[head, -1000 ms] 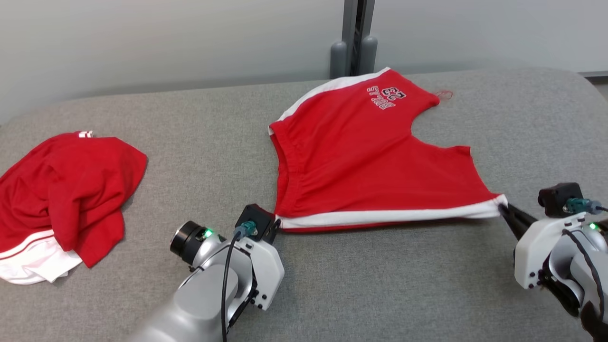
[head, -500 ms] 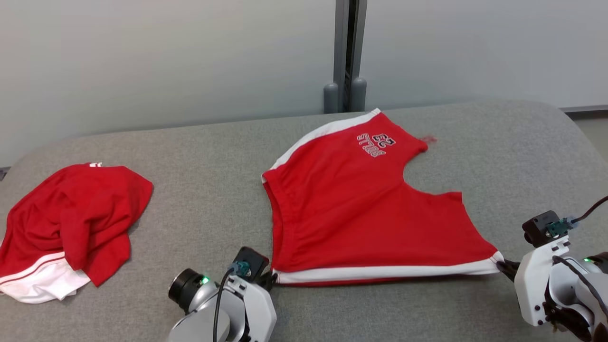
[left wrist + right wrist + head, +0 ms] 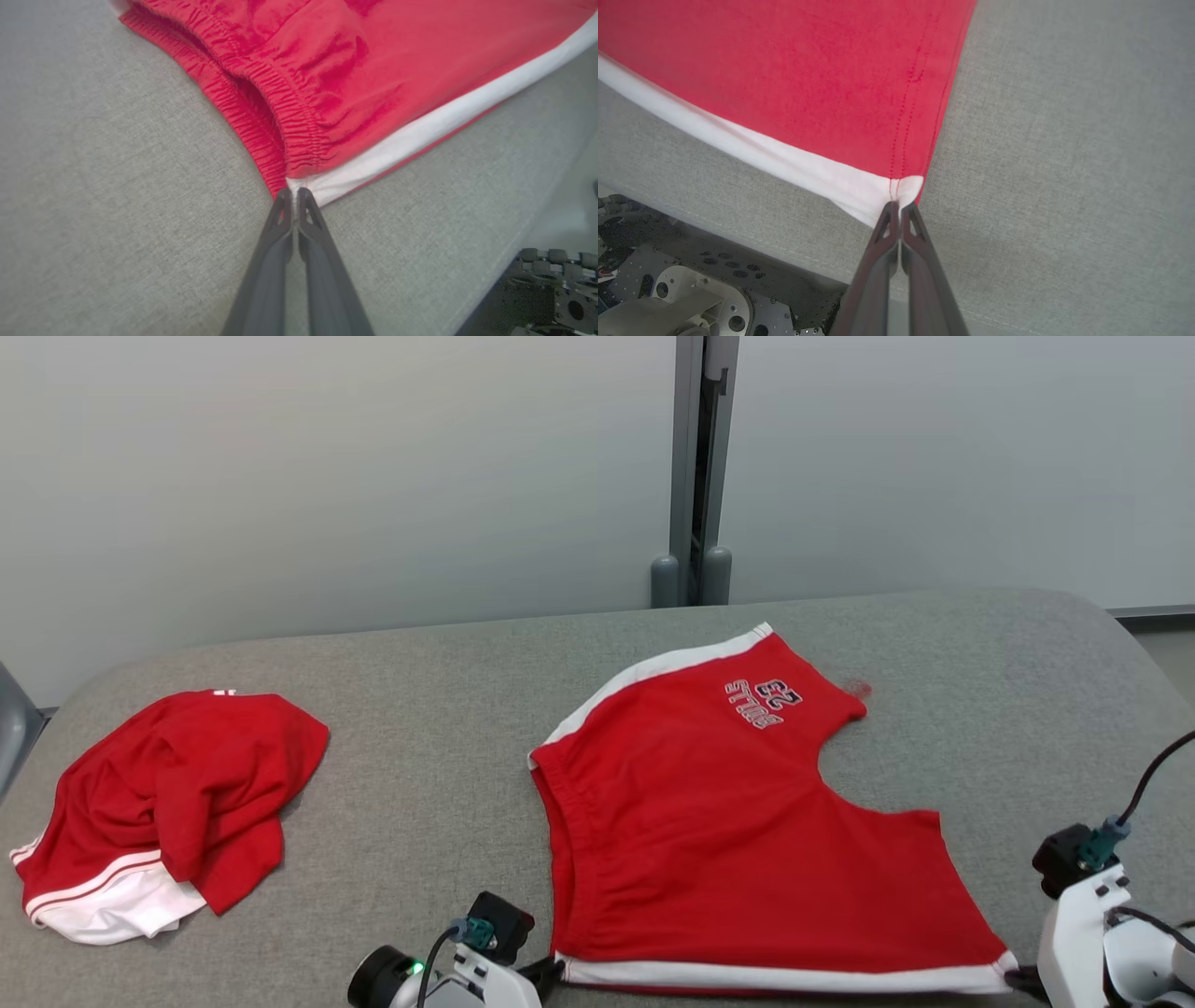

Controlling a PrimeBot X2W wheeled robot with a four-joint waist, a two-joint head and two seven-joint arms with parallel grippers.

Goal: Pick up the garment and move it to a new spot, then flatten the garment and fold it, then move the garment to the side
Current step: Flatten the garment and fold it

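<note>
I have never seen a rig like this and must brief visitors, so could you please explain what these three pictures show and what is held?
This is a two-armed robot. The wide picture comes from a camera on its head, looking down at a grey padded surface. The two close-ups come from wrist cameras, each looking along two dark fingers. Spread out are red shorts with white side stripes; a crumpled red garment lies apart, to the left. The left tool pinches the waistband corner, the right tool the hem corner, both shut.
</note>
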